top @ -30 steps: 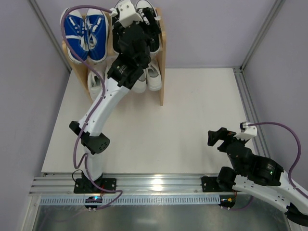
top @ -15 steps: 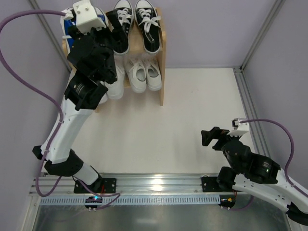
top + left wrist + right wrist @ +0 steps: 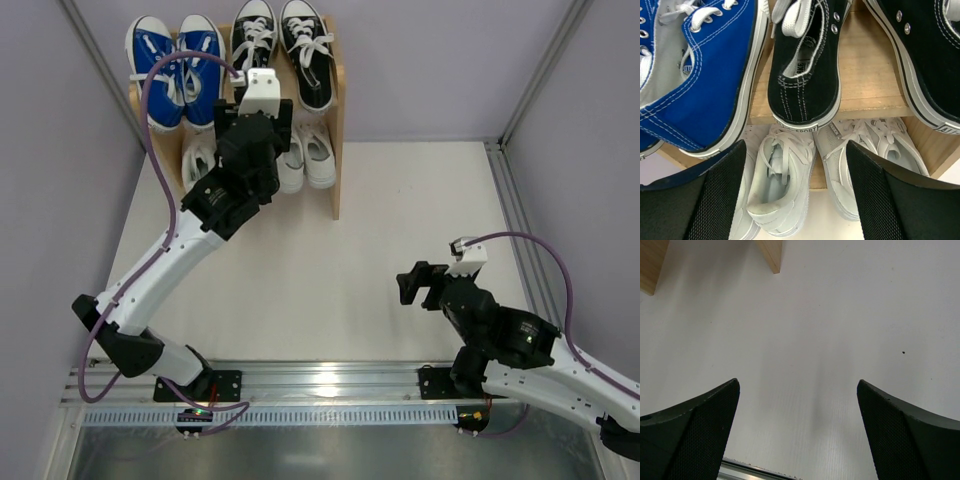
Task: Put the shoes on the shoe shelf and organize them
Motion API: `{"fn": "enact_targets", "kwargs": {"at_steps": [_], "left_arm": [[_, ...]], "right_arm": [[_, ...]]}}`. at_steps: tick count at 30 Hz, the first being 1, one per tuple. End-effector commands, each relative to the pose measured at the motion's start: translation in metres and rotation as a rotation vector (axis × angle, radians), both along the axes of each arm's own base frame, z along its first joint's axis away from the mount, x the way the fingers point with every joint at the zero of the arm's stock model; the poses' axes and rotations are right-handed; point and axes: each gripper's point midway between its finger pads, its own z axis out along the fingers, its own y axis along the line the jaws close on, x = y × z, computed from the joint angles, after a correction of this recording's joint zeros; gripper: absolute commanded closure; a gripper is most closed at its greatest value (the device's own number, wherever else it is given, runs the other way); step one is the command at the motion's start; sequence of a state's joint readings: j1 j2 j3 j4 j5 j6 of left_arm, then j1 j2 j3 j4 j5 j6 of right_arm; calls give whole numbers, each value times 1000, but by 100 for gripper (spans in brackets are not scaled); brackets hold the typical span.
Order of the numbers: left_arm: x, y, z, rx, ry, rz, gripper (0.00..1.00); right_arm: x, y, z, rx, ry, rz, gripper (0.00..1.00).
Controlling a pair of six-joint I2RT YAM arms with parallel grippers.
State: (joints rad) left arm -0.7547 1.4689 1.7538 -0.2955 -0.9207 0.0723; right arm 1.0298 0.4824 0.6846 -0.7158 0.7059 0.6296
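Observation:
The shoe shelf (image 3: 334, 150) stands at the table's back left. Its top tier holds a blue pair (image 3: 175, 65) and a black pair (image 3: 282, 50). White shoes (image 3: 308, 158) fill the lower tier, partly hidden by my left arm. My left gripper (image 3: 258, 125) hovers open in front of the shelf. In the left wrist view a blue shoe (image 3: 705, 75), black shoes (image 3: 805, 75) and white shoes (image 3: 782, 185) lie ahead of the left gripper (image 3: 795, 195), and nothing is held. My right gripper (image 3: 420, 285) is open over bare table; the right wrist view shows the right gripper (image 3: 797, 430) empty.
Grey walls and metal frame posts (image 3: 530, 90) close in the table on three sides. The shelf's wooden feet (image 3: 771, 254) show at the top of the right wrist view. A metal rail (image 3: 320, 385) with both arm bases runs along the near edge.
My left arm swung from the black shoes to the blue pair's side, then back to the middle of the shelf front. The right gripper crept left, staying open.

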Motion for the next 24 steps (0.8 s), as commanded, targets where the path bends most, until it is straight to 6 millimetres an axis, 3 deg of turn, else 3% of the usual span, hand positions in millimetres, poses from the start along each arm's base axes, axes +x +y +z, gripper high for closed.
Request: {"fn": "enact_targets", "kwargs": {"at_steps": [1, 5, 10, 13, 14, 15, 18, 24], "left_arm": [[-7, 16, 36, -67, -104, 29, 21], [-15, 24, 43, -99, -139, 35, 26], [-10, 29, 59, -60, -164, 57, 25], [8, 26, 66, -45, -152, 60, 23], [22, 18, 57, -25, -128, 54, 23], [23, 22, 70, -49, -151, 59, 22], [45, 22, 64, -56, -127, 57, 23], [61, 7, 49, -82, -95, 22, 32]], "right_arm": [[2, 10, 18, 48, -21, 22, 0], [1, 8, 15, 39, -19, 26, 0], [3, 10, 17, 25, -28, 34, 0], [4, 11, 19, 29, -32, 34, 0], [4, 11, 20, 34, -35, 34, 0], [3, 11, 21, 36, -35, 35, 0], [3, 8, 23, 41, -45, 32, 0], [1, -4, 22, 34, -59, 8, 0]]}}
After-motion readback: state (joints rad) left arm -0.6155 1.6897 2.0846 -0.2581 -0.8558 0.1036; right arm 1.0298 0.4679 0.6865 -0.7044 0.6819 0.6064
